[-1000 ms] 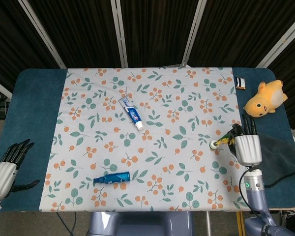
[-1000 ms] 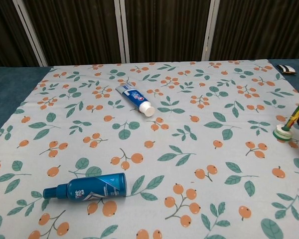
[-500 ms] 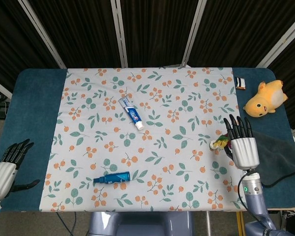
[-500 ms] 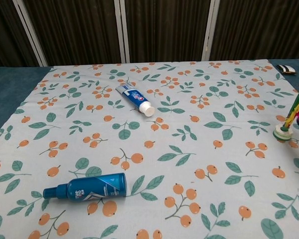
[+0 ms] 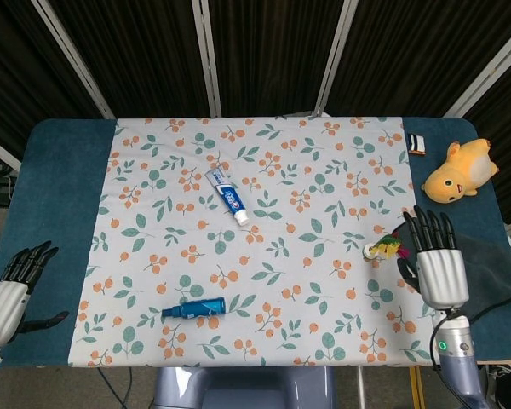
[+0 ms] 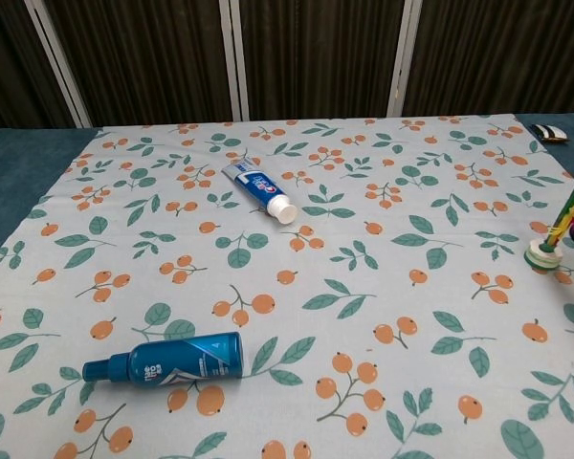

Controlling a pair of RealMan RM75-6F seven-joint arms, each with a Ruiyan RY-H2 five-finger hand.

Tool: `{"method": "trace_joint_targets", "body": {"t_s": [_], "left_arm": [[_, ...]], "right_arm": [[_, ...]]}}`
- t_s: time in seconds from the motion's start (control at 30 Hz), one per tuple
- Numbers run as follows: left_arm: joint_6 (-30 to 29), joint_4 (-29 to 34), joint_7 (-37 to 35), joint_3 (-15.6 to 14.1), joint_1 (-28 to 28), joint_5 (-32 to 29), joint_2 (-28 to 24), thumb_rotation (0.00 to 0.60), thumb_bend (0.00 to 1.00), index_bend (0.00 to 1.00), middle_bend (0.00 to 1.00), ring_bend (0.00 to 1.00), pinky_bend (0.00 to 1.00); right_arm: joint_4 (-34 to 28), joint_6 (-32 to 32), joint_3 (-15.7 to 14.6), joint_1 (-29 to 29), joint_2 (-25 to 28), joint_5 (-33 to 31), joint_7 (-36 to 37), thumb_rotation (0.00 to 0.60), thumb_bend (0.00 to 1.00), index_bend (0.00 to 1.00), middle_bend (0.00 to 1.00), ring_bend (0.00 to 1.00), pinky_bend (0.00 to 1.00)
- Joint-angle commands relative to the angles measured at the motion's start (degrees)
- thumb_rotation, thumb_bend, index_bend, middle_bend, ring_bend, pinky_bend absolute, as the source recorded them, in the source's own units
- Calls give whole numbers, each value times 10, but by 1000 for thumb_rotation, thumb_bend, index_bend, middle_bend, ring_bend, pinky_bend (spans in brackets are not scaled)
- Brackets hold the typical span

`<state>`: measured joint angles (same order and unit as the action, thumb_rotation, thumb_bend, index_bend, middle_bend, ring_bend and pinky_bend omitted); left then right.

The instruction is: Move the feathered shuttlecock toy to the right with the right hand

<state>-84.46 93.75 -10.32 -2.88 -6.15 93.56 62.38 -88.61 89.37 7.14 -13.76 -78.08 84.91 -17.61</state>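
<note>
My right hand (image 5: 439,256) hovers at the right edge of the floral cloth (image 5: 264,239), fingers spread apart and pointing away from me, with nothing in its grasp; the feathered shuttlecock toy (image 5: 383,249) stands just to its left, near the fingertips but apart from them, as far as the head view shows; its white round base rests on the cloth close to the cloth's right edge, and its green, yellow and red feathers rise toward my hand; in the chest view the toy (image 6: 553,241) sits at the far right of the frame, base down, feathers tilted up and to the right, and a dark sliver at the frame's edge beside it is too little for me to name. My left hand (image 5: 13,285) lies well away at the near left corner of the blue table (image 5: 60,196), off the cloth, fingers loosely apart and holding nothing. A toothpaste tube (image 5: 227,196) lies on the cloth toward the far middle, cap pointing toward me and to the right; a blue spray bottle (image 5: 194,308) lies on its side near the front edge; a yellow plush toy (image 5: 458,175) sits on the bare table at the far right, with a small dark and white object (image 5: 417,143) just beyond the cloth's corner near it.
</note>
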Motion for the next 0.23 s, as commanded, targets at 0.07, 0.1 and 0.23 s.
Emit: {"method": "trace_joint_targets", "body": {"t_s": [0.07, 0.1, 0.23], "left_arm": [[-3, -2, 2, 0, 1, 2, 1, 599, 92, 0, 0, 0, 0], [-4, -3, 3, 1, 1, 2, 1, 598, 92, 0, 0, 0, 0], [-5, -7, 9, 0, 1, 5, 2, 599, 94, 0, 0, 0, 0]], "right_arm": [[-107, 1, -41, 54, 90, -10, 37, 600, 224, 25, 0, 0, 0], [-118, 0, -50, 61, 100, -7, 51, 600, 219, 25, 0, 0, 0], [-144, -10, -78, 79, 135, 6, 105, 600, 199, 24, 0, 0, 0]]}}
